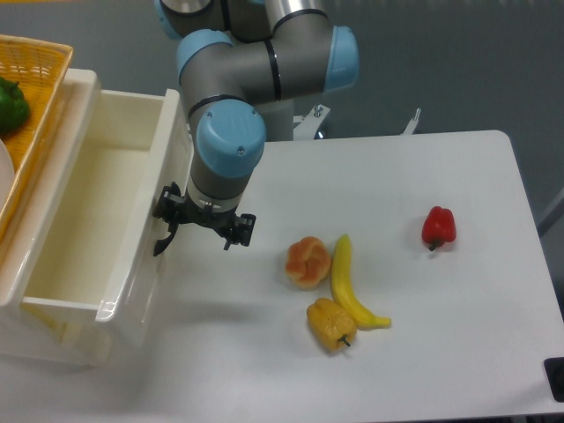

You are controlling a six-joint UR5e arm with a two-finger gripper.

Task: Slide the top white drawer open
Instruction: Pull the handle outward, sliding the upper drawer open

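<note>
The gripper's [204, 231] two fingers are seen at the drawer front, one dark fingertip [162, 245] against the front panel where the black handle should be, the other [240, 231] out over the table; they are spread wide open, not pinched on the handle, though the handle itself is hidden by the wrist and the fingers.

The top white drawer [97, 233] is taken as the landmark. It is drawn well out from the cabinet [75, 97], its deep cream interior exposed and nothing visible inside. Its front panel stands just beside the gripper. Behind the drawer, on top of the cabinet, a wicker basket [40, 88] with a green pepper [11, 104] is seen.

Well away from the drawer front, on the table [423, 352], a bread roll [307, 262], a banana [350, 286] and a yellow pepper [330, 324] are grouped, with a red pepper [438, 227] farther off.

The task is judged largely done: most of the drawer box appears exposed. What is left, as far as can be judged, is at most a short final pull and moving away from the handle.
</note>
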